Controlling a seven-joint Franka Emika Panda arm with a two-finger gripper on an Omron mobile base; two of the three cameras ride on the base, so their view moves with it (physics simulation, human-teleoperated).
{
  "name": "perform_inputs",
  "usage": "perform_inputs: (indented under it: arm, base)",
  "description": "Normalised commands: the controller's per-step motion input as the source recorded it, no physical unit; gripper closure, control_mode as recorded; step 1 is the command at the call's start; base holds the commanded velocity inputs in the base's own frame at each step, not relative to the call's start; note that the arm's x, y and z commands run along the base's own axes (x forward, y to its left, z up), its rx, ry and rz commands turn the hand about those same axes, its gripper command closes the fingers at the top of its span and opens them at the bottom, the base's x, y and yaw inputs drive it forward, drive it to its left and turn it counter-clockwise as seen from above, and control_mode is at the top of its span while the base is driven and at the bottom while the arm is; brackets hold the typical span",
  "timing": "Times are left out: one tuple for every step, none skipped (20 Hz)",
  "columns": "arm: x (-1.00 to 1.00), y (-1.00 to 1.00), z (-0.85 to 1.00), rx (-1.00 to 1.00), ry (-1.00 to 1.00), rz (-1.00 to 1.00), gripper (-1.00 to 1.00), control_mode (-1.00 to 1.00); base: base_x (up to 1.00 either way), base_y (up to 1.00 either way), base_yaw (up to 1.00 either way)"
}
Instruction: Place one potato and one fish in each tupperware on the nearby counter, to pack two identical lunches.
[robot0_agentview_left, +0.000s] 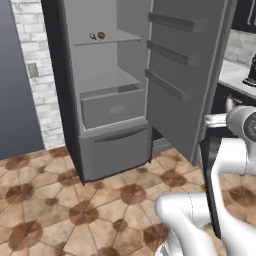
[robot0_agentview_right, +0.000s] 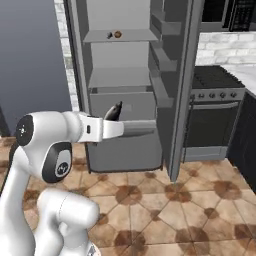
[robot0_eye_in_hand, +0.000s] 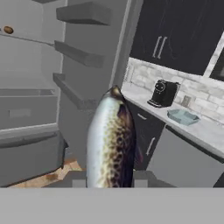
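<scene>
pincer (robot0_eye_in_hand: 109, 186) closed on fish (robot0_eye_in_hand: 110, 140), fish sticks up past the tips | potato (robot0_agentview_left: 101, 35) on upper fridge shelf (robot0_agentview_left: 107, 39), fridge door open | tupperware (robot0_eye_in_hand: 183, 116) on worktop (robot0_eye_in_hand: 205, 129) just beside black coffee machine (robot0_eye_in_hand: 163, 93)

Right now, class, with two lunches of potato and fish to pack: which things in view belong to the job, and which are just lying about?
Job:
fish, in the tool
potato, on a fridge shelf
tupperware
counter

Lying about:
coffee machine
stove
fridge drawer
</scene>
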Motion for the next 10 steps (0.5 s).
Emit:
perform_inputs:
  arm:
    - [0.0,0.0,0.0,0.0,0.0,0.0,1.0,1.0]
    - [0.0,0.0,0.0,0.0,0.0,0.0,1.0,1.0]
    - [0.0,0.0,0.0,0.0,0.0,0.0,1.0,1.0]
    - [0.0,0.0,0.0,0.0,0.0,0.0,1.0,1.0]
    - [0.0,0.0,0.0,0.0,0.0,0.0,1.0,1.0]
    - [0.0,0.0,0.0,0.0,0.0,0.0,1.0,1.0]
    - [0.0,0.0,0.0,0.0,0.0,0.0,1.0,1.0]
    - [0.0,0.0,0.0,0.0,0.0,0.0,1.0,1.0]
    - [0.0,0.0,0.0,0.0,0.0,0.0,1.0,1.0]
    - [0.0,0.0,0.0,0.0,0.0,0.0,1.0,1.0]
  base:
    - [-0.72,-0.74,-0.47]
    - [-0.66,-0.76,-0.48]
    - [-0.61,-0.81,-0.48]
    - [-0.51,-0.86,-0.49]
    - [-0.41,-0.91,-0.49]
    - [-0.35,-0.92,-0.5]
    - [-0.29,-0.94,-0.51]
    - [-0.24,-0.94,-0.51]
    - [-0.16,-0.89,-0.51]
    - [-0.1,-0.87,-0.51]
